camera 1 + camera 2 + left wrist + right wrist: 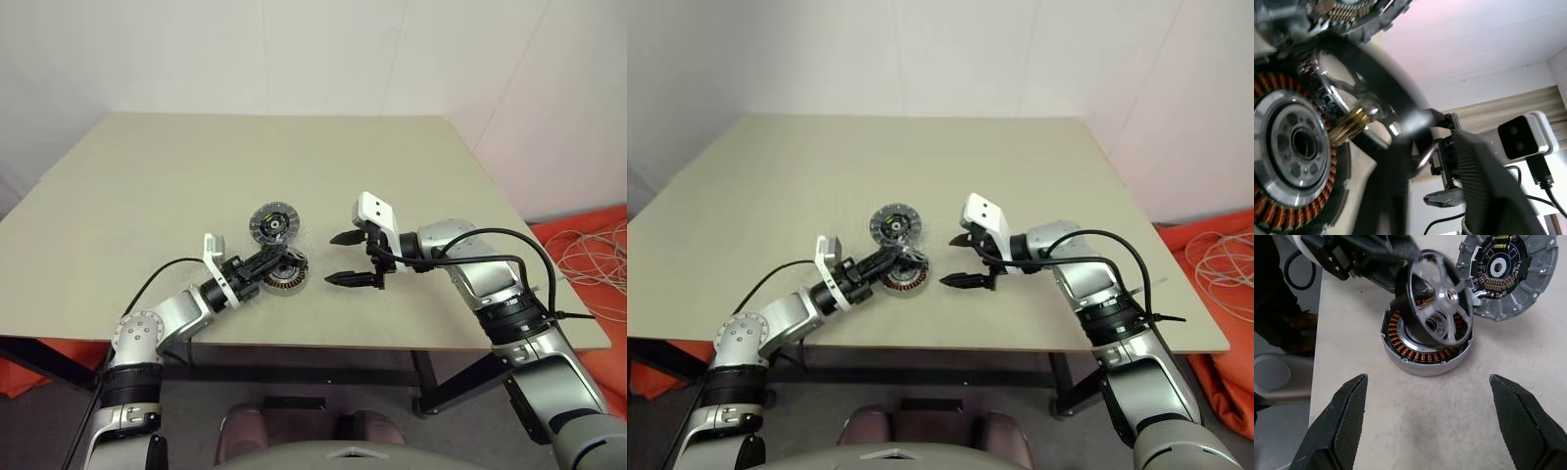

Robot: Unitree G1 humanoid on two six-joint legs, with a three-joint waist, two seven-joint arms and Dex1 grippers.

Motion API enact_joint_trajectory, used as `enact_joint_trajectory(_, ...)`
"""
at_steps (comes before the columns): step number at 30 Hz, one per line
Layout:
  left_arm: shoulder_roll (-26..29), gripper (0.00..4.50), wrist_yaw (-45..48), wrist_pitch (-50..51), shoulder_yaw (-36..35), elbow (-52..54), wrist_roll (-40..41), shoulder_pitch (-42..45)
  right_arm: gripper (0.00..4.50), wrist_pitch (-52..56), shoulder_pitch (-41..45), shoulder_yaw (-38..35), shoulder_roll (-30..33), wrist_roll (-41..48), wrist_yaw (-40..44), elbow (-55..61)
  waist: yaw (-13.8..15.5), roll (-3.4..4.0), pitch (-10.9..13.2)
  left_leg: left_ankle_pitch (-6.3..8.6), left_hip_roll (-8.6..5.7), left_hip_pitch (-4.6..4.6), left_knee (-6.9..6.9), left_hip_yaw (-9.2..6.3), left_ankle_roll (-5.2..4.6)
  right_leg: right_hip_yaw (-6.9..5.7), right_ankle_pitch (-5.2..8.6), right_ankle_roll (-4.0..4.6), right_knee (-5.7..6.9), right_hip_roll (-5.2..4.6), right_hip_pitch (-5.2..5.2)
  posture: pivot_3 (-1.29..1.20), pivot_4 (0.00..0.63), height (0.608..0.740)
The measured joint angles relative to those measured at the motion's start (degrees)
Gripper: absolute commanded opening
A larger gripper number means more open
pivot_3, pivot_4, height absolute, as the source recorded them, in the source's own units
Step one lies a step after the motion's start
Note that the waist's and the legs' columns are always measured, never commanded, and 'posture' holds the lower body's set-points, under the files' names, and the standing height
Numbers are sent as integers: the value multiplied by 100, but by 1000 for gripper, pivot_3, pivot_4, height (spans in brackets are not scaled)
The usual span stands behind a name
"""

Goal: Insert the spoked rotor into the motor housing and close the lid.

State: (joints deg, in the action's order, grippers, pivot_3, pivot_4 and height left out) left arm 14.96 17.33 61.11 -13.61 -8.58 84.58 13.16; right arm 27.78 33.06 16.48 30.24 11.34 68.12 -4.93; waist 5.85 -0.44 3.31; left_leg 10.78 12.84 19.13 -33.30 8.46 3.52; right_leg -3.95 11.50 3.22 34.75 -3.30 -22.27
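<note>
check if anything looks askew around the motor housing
The spoked rotor is askew: it sits tilted on the motor housing, one edge down in the windings, the other raised, not seated flat. The left hand is at its rim. The lid lies beside the housing, not fitted.

Spoked rotor (pixel 1439 297) tilted atop motor housing (pixel 1426 357) — lid (pixel 1508 271) just behind.

- We can read no text, brand, number or sign anywhere in these views.
- The lid (pixel 1507 273) shows a circuit-like centre with small parts, but we cannot make out any lettering on it.
- The white camera block on the right arm (pixel 1526 136) carries no marking that we can read.
</note>
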Motion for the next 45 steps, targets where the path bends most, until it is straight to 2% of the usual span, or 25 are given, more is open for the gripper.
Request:
enact_joint_trajectory(6,-115,4462,-11,51,-24,0,-71,4,4500,-10,0,0,0,0,-15,0,1,0,0,0,0,0,0,0,0,0,0,0,-1,0,0,0,0,740)
enact_joint_trajectory(12,-111,4462,-257,216,-116,358,95,-201,4500,-8,0,0,1,0,-31,4,-7,0,0,0,1,1,1,0,0,-1,0,0,0,0,-2,0,0,740)
enact_joint_trajectory(21,245,4462,-1225,324,-185,1337,1201,-760,4500,-9,-3,0,-18,0,-39,10,-6,1,1,1,1,0,1,0,-1,-3,0,0,0,0,-2,0,0,740)
enact_joint_trajectory(30,732,4462,-1949,70,196,2061,2147,-1398,4500,-9,-4,3,-64,0,-31,10,-4,2,1,0,2,-4,-2,0,1,-5,1,-1,-1,1,-2,0,0,740)
enact_joint_trajectory(36,837,4462,-1987,-249,286,2097,2190,-1347,4500,-11,-4,57,-125,0,-27,9,-2,1,1,-1,1,-5,-4,0,1,-4,1,-2,-2,1,-1,0,0,740)
enact_joint_trajectory(45,831,4462,-1501,-263,598,1738,1689,-489,4500,-24,-6,64,-125,-1,-34,9,0,2,0,-1,2,-3,-2,-1,2,-3,1,-2,0,1,-1,0,0,740)
